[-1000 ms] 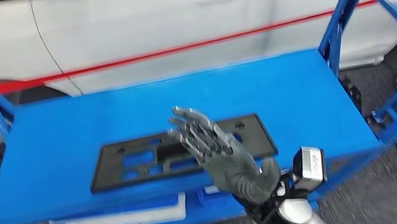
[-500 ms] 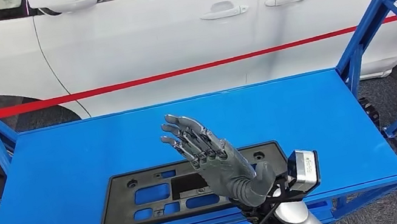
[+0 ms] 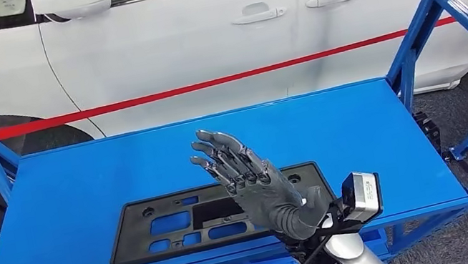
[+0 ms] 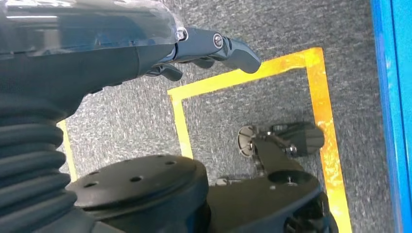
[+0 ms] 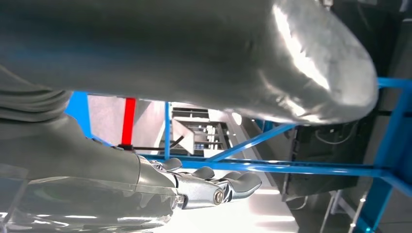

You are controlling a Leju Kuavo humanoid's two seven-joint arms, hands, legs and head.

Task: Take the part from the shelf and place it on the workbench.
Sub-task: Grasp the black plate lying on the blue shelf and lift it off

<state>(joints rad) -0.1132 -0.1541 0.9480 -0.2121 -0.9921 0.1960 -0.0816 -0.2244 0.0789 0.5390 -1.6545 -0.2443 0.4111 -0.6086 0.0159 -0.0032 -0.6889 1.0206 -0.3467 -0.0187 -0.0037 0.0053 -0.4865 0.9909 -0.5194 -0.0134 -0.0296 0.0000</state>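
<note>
The right hand [image 3: 255, 188] is seen raised above the shelf [image 3: 68, 197], fingers spread and extended toward 11 o'clock, nothing grasped. Compared with a moment earlier, the hand is carried slightly lower and nearer over the part [image 3: 160, 226], while the whole view has shifted a little, so the reach is judged to be under way, with no contact yet. The part lies flat on the shelf's near edge, its long axis running from 9 to 3 o'clock. The left hand [image 4: 214, 48] hangs over the floor, holding nothing, fingers open and extended.
</note>
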